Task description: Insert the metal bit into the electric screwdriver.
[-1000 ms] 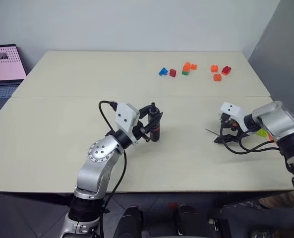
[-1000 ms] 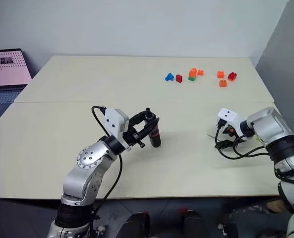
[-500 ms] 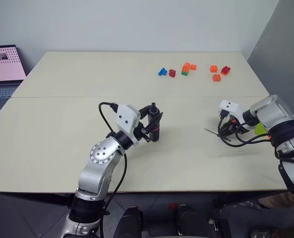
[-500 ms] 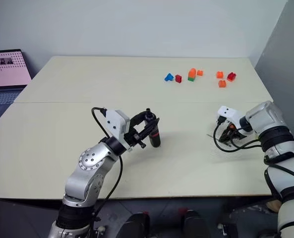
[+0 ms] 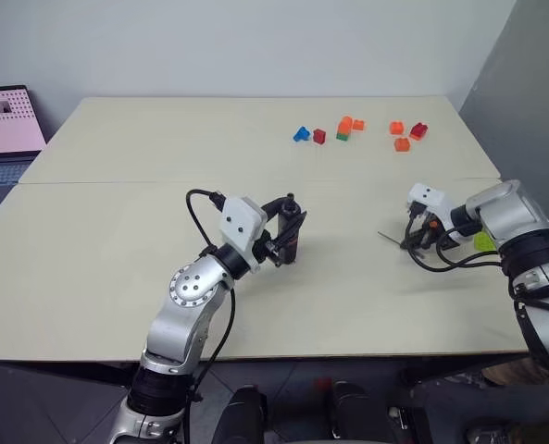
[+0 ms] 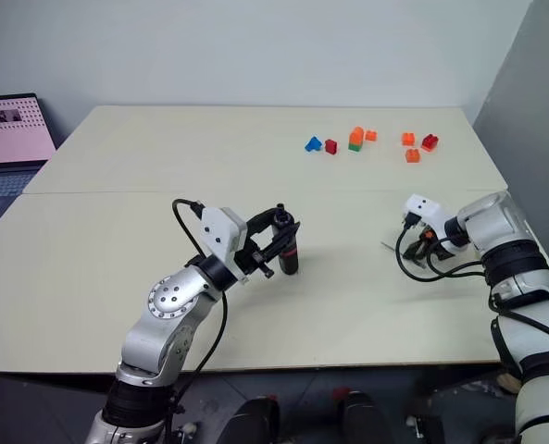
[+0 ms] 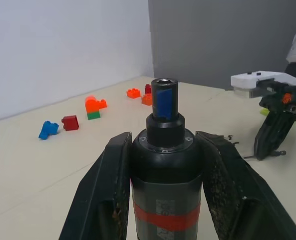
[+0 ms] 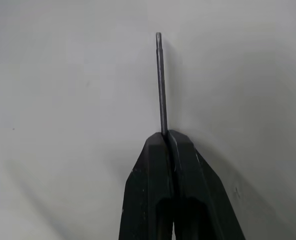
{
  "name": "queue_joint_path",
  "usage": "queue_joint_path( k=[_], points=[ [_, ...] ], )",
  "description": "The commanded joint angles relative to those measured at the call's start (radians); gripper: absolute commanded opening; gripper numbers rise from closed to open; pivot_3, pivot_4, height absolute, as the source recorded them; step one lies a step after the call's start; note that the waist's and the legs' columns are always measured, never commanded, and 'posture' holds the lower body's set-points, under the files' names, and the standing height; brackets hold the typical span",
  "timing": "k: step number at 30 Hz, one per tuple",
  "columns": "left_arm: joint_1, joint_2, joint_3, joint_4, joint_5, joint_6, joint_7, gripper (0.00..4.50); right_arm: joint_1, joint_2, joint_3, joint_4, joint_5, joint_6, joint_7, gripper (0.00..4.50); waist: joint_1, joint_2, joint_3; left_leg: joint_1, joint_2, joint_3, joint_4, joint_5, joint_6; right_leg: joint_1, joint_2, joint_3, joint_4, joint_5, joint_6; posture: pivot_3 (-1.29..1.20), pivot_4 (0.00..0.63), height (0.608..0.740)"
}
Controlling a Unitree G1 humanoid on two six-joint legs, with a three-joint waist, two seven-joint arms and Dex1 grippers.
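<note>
My left gripper (image 7: 163, 200) clamps slim dark pen-shaped electric screwdriver with red band (image 7: 165, 175) upright above beige table (image 5: 117, 231), socket exposed to receive bit. My right gripper (image 8: 168, 136) pinches thin grey metal bit (image 8: 160, 80) near its middle, free length projecting for insertion.

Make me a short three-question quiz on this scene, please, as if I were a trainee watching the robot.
1. True or false: the left gripper is shut on the electric screwdriver.
2. What does the right gripper pinch: A a toy brick, B the metal bit, C a cable?
3. Fill in: the toy bricks lie at the table's ____ edge.

Key: 1 true; 2 B; 3 far.
</note>
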Motion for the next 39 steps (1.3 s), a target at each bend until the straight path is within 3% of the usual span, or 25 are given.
queue_joint_path(
  k=[1,8,13,22,26,39],
  points=[
    [0.007,0.009,-0.008,0.003,0.003,0.045,0.001,1.64,0.039,0.006,-0.16,-0.161,0.08,0.012,-0.104,0.0,0.0,0.0,0.0,0.0,0.0,0.0,0.0,0.0,0.0,0.0,0.0,0.0,0.0,0.0,0.0,0.0,0.15,0.74],
    [-0.05,-0.047,0.036,0.011,-0.042,0.044,0.039,1.64,0.217,0.124,-0.432,-0.563,0.247,0.042,-0.335,0.0,0.001,0.0,0.0,-0.002,0.0,-0.001,0.0,0.0,0.0,-0.001,0.0,-0.001,0.0,0.0,0.0,0.0,0.15,0.74],
    [-0.111,-0.104,0.014,0.001,-0.061,0.025,0.036,1.64,0.32,0.248,-0.53,-0.755,0.27,-0.009,-0.554,0.0,0.003,0.0,0.0,-0.004,0.0,-0.001,0.001,0.0,0.0,-0.003,0.0,-0.001,0.001,0.0,0.001,0.0,0.15,0.74],
    [-0.122,-0.109,-0.058,0.12,0.0,-0.059,-0.02,1.64,0.336,0.396,-0.594,-0.902,0.383,-0.128,-0.709,0.0,0.0,0.0,0.001,-0.004,0.0,0.0,-0.001,0.0,0.0,-0.004,0.001,0.0,0.0,0.0,0.0,0.0,0.15,0.74],
    [-0.131,-0.115,-0.082,0.174,0.052,-0.073,0.001,1.64,0.322,0.462,-0.607,-0.957,0.485,-0.083,-0.766,0.0,0.0,0.0,0.001,-0.003,0.0,-0.001,-0.001,0.0,0.0,-0.004,0.001,0.0,0.001,0.0,0.0,0.0,0.15,0.74],
    [-0.118,-0.164,-0.099,0.146,0.099,-0.05,0.073,1.64,0.342,0.521,-0.573,-1.052,0.624,-0.052,-0.867,0.0,0.0,0.0,0.001,-0.003,0.0,-0.001,-0.001,0.0,0.0,-0.003,0.001,0.0,0.001,0.0,0.0,0.0,0.15,0.74]
  ],
)
